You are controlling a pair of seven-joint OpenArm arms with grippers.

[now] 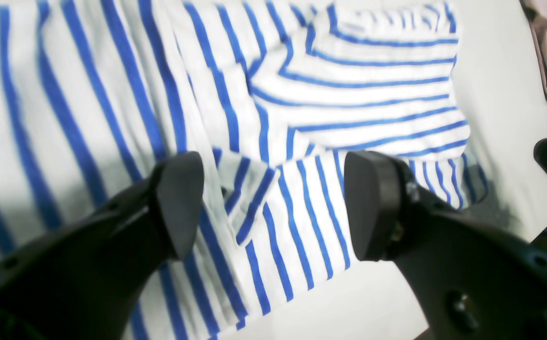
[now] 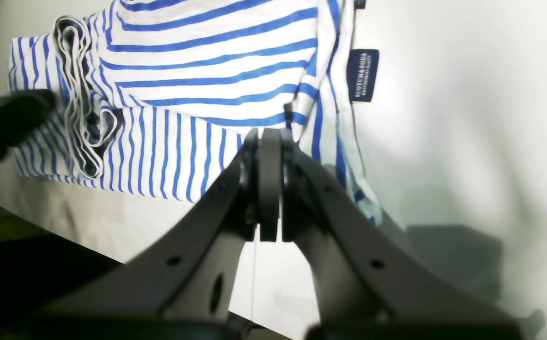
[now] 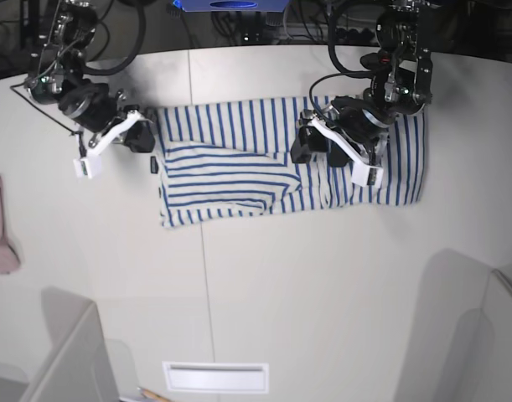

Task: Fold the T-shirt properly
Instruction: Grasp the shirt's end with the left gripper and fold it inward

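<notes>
The T-shirt [image 3: 239, 167] lies flat on the white desk [image 3: 323, 293], a wide striped band partly folded; one layer is already turned over across its middle, and bunched hem edges show at its end in the right wrist view; the outline is still long and uneven, so I judge the fold about half done, with further folds and squaring left. The left claw [image 1: 273, 203] hovers high above the shirt's folded layers, jaws standing apart, nothing between them. The right claw [image 2: 268, 184] hangs high above the shirt's tagged end, jaws pressed together; no cloth is pinched there. A pink cloth [image 3: 0, 226] lies well apart from the shirt.
</notes>
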